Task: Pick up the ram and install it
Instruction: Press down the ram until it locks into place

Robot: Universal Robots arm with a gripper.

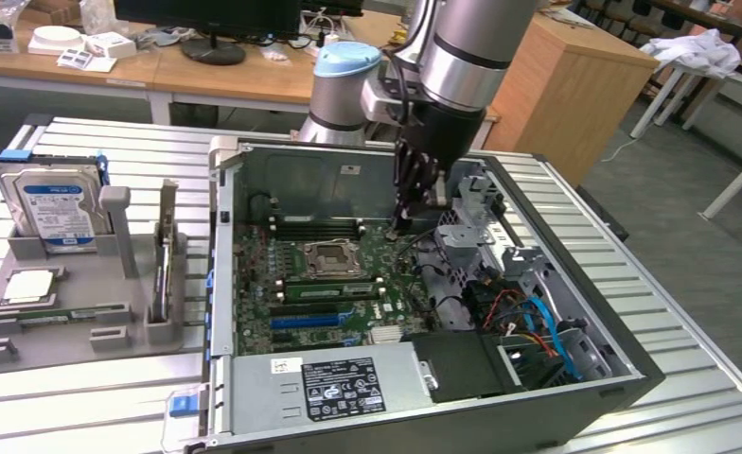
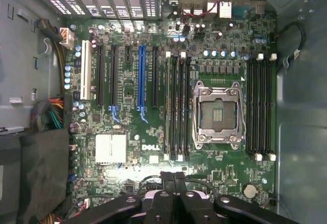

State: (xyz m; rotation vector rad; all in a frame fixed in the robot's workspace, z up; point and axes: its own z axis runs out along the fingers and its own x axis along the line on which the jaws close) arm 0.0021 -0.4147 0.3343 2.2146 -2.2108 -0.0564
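Note:
The ram (image 1: 333,289) is a long thin green stick with dark chips. It stands in a memory slot beside the empty CPU socket (image 1: 330,255) on the motherboard inside the open computer case. In the wrist view the ram (image 2: 167,106) shows edge-on as a narrow green line next to the black memory slots (image 2: 180,106). My gripper (image 1: 403,223) hangs inside the case over the right side of the board in the exterior view, off the end of the ram's slot. Its fingers (image 2: 172,177) are shut together with nothing between them, and they are apart from the ram.
The case walls (image 1: 226,246) and a drive cage (image 1: 479,213) with cables hem in the board. A power supply (image 1: 340,383) fills the front. A grey holder (image 1: 68,284) at the exterior view's left carries a hard drive (image 1: 53,203), a processor and a thin green strip.

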